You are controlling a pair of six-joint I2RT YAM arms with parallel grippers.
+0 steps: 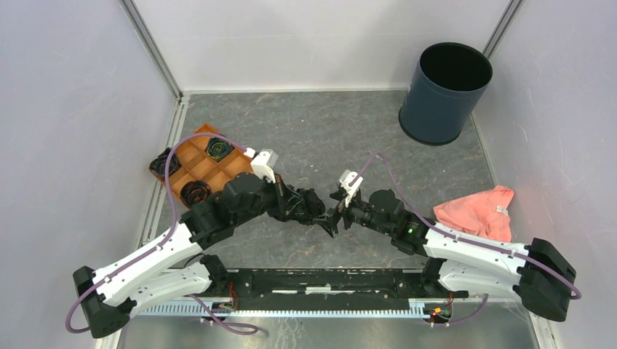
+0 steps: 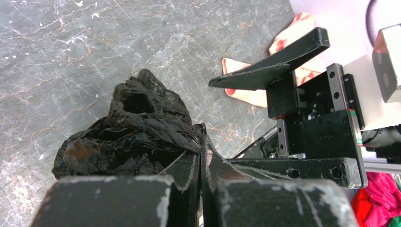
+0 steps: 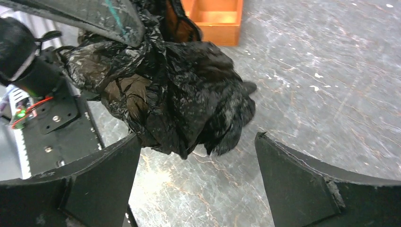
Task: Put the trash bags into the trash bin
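Left gripper (image 1: 310, 208), on your top camera, is clamped on a crumpled wad of glossy black plastic trash bag (image 1: 320, 212) over the middle of the grey marbled tabletop (image 1: 305, 138). Your right gripper (image 1: 332, 214) faces it, spread wide, just beside the wad. The dark navy round plastic trash bin (image 1: 445, 93) stands upright in the far right corner, well apart. An orange compartment tray (image 1: 195, 161) sits by the left wall, and a pink cloth (image 1: 480, 212) lies beside your right arm.

On your left wrist camera, the fingers (image 2: 189, 165) pinch together on the wad; you cannot tell whether it touches the surface.

On your right wrist camera, both fingers stand far apart, the wad ahead between them and touched by neither.
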